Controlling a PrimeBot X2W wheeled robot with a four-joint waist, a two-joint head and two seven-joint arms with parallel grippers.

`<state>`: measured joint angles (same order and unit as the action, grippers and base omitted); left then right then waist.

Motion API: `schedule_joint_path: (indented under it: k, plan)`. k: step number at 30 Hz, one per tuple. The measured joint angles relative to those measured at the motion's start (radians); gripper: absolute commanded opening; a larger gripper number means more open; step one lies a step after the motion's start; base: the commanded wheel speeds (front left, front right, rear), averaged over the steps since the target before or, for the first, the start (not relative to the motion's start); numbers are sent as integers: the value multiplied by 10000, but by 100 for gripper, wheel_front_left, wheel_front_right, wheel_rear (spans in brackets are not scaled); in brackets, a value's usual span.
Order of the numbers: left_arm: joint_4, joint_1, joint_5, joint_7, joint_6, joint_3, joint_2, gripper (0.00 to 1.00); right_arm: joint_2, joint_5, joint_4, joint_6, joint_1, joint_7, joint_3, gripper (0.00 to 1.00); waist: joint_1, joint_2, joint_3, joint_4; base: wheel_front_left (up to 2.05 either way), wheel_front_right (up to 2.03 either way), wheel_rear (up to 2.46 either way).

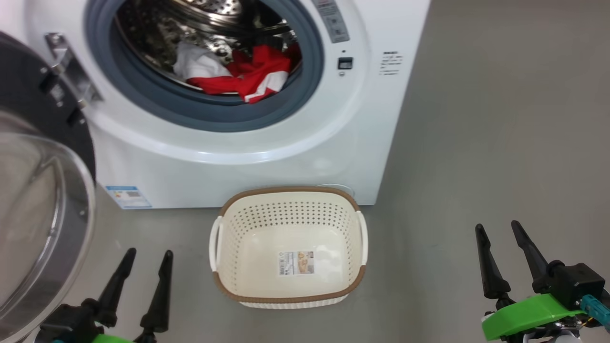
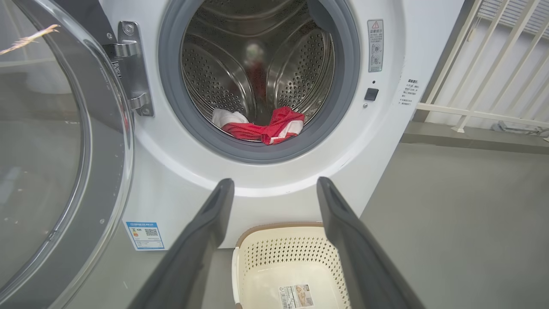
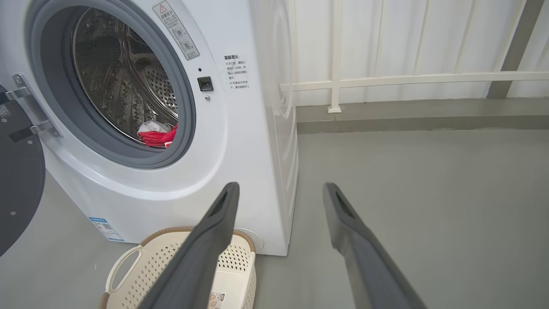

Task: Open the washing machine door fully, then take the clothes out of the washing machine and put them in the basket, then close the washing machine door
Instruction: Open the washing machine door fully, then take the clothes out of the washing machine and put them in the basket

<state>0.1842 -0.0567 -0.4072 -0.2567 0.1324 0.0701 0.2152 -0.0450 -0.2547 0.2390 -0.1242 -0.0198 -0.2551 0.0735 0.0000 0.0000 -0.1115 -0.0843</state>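
Left gripper: my two dark fingers stand spread wide and hold nothing. They sit low at the left of the head view, with their tips pointing toward the washing machine. In my left wrist view these fingers frame the far end of the basket and touch nothing.

Right gripper: its fingers are likewise spread and hold nothing. It sits low at the right over the grey floor, well apart from the basket.

The basket stands on the floor between my two grippers, just beside the machine's front and below the drum opening. Its pale bottom and the paper label on it are in plain sight.

The washing machine door stands open on my left. It hangs from a metal hinge at the left edge of the opening, and its clear bowl window faces my left gripper.

The clothes lie inside the steel drum at its lower front. They are red fabric with white parts, and one red-and-white fold rests on the grey-blue rubber ring. I cannot tell from these views whether the heap is one garment or several.

A small blue label is fixed low on the machine's front, to the left of the basket. A white railing runs behind the machine on my right.
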Motion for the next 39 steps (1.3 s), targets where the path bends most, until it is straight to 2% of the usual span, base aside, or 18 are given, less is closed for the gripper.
schedule_joint_path:
  k: [6, 13, 39]
  plan:
    - [-153, 80, -136, 0, 0, 274, -10, 100, 17, -6, -102, -2, 229, 0, 153, 100, 0, 0, 35, 439, 0, 0, 0]
    - [-169, 86, -184, 0, 0, 313, -13, 100, 31, -8, -153, -2, 360, 0, 286, 100, 0, 0, 16, 623, 0, 0, 0]
    - [-324, 58, -54, 0, 0, 309, 92, 100, 42, -17, -249, -2, 358, 0, 370, 100, 0, 0, -136, 405, 8, -8, 0]
